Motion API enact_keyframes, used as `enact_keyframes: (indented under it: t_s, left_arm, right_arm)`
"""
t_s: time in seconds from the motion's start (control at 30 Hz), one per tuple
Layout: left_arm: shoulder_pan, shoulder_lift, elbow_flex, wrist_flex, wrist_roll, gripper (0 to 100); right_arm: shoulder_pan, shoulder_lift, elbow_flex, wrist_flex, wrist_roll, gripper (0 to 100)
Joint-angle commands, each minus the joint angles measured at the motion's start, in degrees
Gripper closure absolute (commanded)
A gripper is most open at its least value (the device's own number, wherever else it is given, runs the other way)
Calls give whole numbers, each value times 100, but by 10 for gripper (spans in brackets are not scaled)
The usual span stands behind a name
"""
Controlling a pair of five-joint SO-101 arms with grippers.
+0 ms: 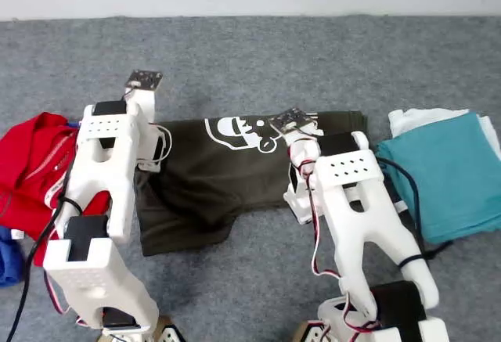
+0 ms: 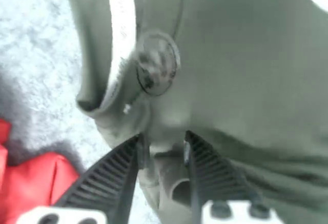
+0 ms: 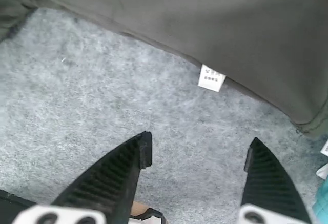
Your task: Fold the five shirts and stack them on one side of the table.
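Progress check: two of the five shirts looked finished. A folded teal shirt point(image 1: 442, 178) lay on top of a white shirt point(image 1: 419, 119) at the right side of the bench point(image 1: 313, 52), and I took this as the start of the stack. The dark olive shirt point(image 1: 211, 178), with its white graphic facing up, lay mid-bench between the two arms. It was partly doubled over and uneven along its near edge, so I judged it to be the one in work and not yet a tidy fold. The left gripper point(image 2: 163, 149) sat at the olive shirt's neck end, just beside the collar point(image 2: 120, 39). Its fingers point(image 2: 205, 167) were partly open around a ridge of that cloth. The right gripper point(image 3: 200, 149) hung over bare bench just beside the shirt's hem, near the small white label point(image 3: 211, 78). Its fingers point(image 3: 115, 175) were spread wide and held nothing. A red shirt point(image 1: 31, 162) lay crumpled at the left edge, not touching the olive one. A blue garment point(image 1: 8, 260) showed at the edge near it, also unfolded. Estimate: three garments left to fold, with the olive next for the stack.
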Motion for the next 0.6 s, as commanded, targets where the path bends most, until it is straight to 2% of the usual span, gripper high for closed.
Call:
enact_keyframes:
  t_s: [0.0,0.27,0.4,0.57]
  left_arm:
    - [-53,-105,-224,-105,343,881]
    - [-220,-774,-1095,1116,413,880]
    - [-308,-897,-954,1257,413,881]
    - [-563,-897,-716,1240,413,881]
  right_arm:
    - [-295,-224,-26,-48,35,703]
    - [-2088,-224,-70,-488,26,703]
    - [-3011,-215,-70,-1007,26,703]
    - [-3398,-154,-79,-1534,-123,704]
